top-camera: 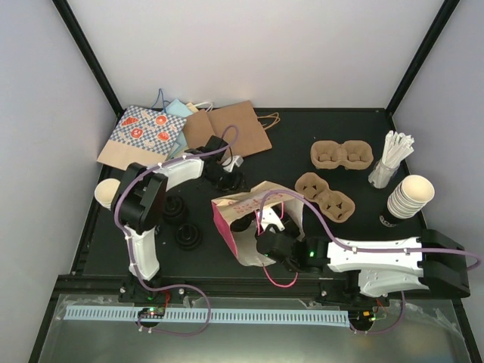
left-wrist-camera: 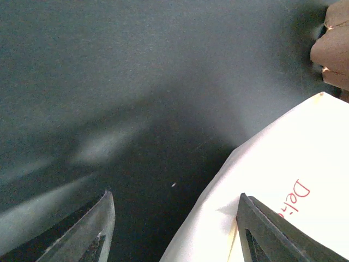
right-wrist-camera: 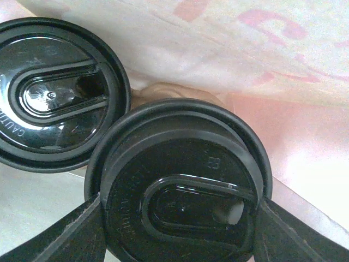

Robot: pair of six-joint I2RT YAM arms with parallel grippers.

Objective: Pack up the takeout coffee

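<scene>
The jaws of my right gripper (right-wrist-camera: 177, 206) are clamping a lidded cup (right-wrist-camera: 180, 164) from nine and three o'clock, inside the paper bag (right-wrist-camera: 262, 65). Its lid is facing me, its long axis is running along my view, and its sip hole is pointing to three. A second lidded cup (right-wrist-camera: 54, 93) is sitting just beside it at ten. The jaws of my left gripper (left-wrist-camera: 175, 196) are standing apart.

White links (top-camera: 378, 257), black joints (top-camera: 140, 198), purple cables (top-camera: 116, 210), green LEDs (top-camera: 308, 252); left tool (left-wrist-camera: 175, 195) fingers (left-wrist-camera: 87, 234) dark.

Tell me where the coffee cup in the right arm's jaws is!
In the right wrist view, the lidded cup sits between the jaws of the right gripper, inside the pink and white bag at mid-table, a second lidded cup close at upper left.
</scene>
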